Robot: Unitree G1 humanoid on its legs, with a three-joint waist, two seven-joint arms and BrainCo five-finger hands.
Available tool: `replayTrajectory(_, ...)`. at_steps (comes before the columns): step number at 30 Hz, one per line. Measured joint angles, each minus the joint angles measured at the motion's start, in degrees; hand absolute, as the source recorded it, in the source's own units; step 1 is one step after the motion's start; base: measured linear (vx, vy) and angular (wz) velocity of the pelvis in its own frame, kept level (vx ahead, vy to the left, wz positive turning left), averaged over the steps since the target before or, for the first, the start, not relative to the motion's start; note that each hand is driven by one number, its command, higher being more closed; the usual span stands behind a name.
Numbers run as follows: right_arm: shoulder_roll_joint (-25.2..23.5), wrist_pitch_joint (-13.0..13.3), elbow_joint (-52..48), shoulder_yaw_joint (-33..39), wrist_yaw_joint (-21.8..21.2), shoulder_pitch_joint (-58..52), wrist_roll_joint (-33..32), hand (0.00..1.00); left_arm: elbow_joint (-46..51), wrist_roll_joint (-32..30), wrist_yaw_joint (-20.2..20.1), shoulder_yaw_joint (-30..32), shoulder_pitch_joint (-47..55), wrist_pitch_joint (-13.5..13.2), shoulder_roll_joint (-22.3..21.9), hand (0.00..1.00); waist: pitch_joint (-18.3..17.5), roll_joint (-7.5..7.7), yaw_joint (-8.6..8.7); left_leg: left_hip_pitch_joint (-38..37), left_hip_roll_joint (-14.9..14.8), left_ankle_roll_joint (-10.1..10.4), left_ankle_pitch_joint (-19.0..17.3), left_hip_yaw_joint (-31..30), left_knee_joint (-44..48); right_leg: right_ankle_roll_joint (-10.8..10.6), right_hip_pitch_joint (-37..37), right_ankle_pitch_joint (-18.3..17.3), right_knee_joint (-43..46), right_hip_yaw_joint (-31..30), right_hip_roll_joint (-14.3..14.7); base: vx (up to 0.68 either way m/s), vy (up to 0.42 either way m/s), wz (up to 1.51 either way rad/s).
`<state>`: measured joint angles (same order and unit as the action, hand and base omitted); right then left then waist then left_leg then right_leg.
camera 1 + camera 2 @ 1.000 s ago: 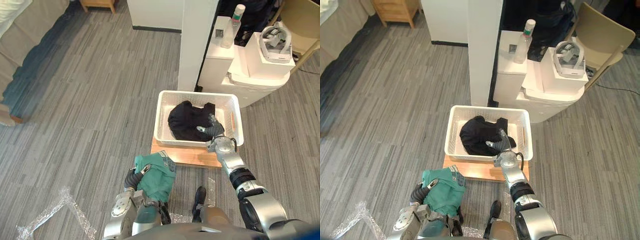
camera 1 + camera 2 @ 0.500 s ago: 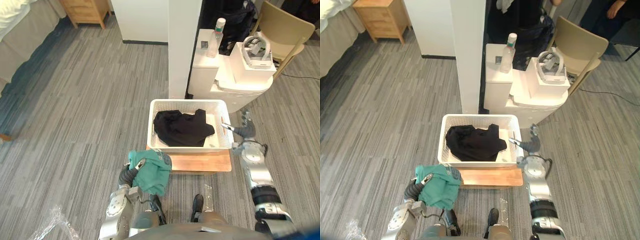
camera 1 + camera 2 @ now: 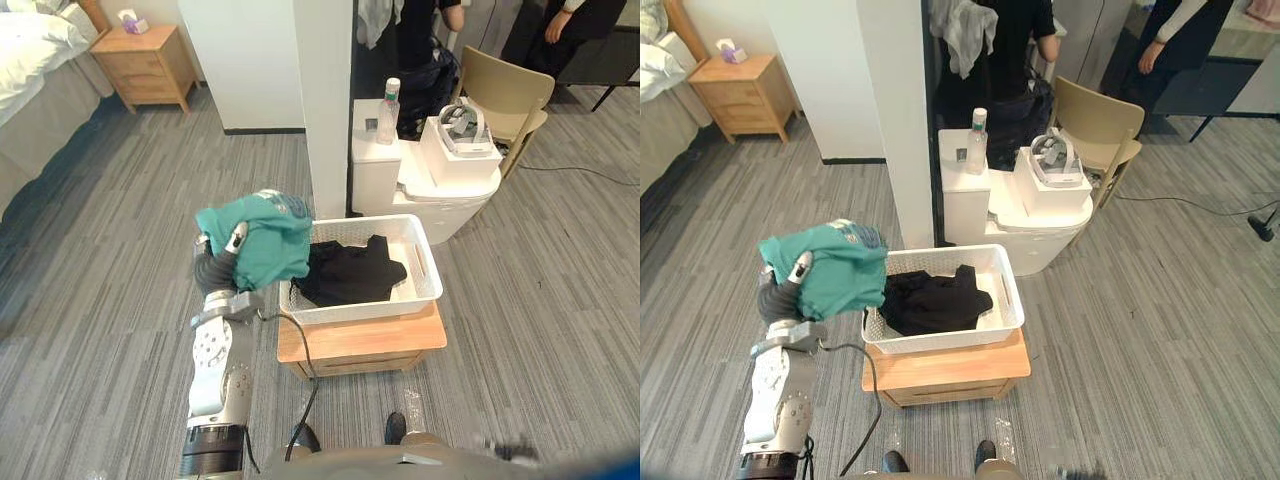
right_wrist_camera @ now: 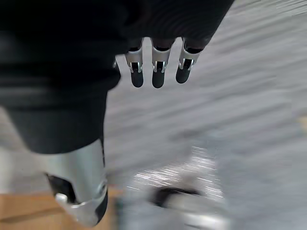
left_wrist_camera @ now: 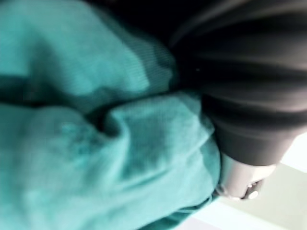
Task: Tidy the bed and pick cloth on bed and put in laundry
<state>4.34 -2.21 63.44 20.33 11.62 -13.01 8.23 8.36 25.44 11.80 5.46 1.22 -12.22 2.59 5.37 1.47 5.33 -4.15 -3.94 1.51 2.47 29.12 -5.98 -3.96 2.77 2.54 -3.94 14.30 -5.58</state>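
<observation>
Left of the white basket (image 3: 360,309), the left hand (image 3: 222,268) holds the teal cloth (image 3: 262,240) aloft by the rim, fingers curled into the bunch. It looks soft, light and floppy: best gripped mid-bunch. Black cloth (image 3: 345,272) lies in the basket. The right hand (image 4: 157,67) hangs straight-fingered, empty.

The basket (image 3: 428,290) lies open from above, bare at its right end beside the black cloth (image 3: 345,272); the green cloth (image 3: 262,240) hangs above its left rim; white pillar (image 3: 322,110) and cabinet (image 3: 385,175) crowd behind.
</observation>
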Motion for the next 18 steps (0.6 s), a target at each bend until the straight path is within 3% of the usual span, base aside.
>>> replayTrajectory(8,-3.3,-0.8,3.4,3.7,-2.7,-5.3,2.2,0.00,0.0,-4.5,2.6,-3.2,-8.8,-0.7,0.2,1.00,-1.6,1.96,1.40,-1.9,0.2,-0.2,-0.7,2.3,0.0,-0.5,0.8,-0.1,0.5,-2.3,-0.1,-0.02,0.021,-0.13)
replayTrajectory(13,-4.3,-0.8,3.1,3.7,-3.4,-5.3,2.1,0.00,0.0,-5.4,3.2,-5.4,-10.2,-0.7,0.2,1.00,-2.2,1.54,1.58,-2.5,0.2,-0.2,-1.1,3.9,0.0,-0.6,0.6,0.0,0.5,-3.5,-0.2,0.01,0.024,-0.14)
replayTrajectory(18,-4.3,-0.5,0.8,2.3,-3.6,-5.3,1.4,0.00,-0.3,-10.7,4.8,-6.3,-13.0,-0.7,0.1,1.00,-2.6,1.38,1.61,-2.8,0.2,0.0,-1.5,4.7,0.0,-0.6,0.5,0.0,0.5,-4.2,-0.1,0.03,0.016,-0.08)
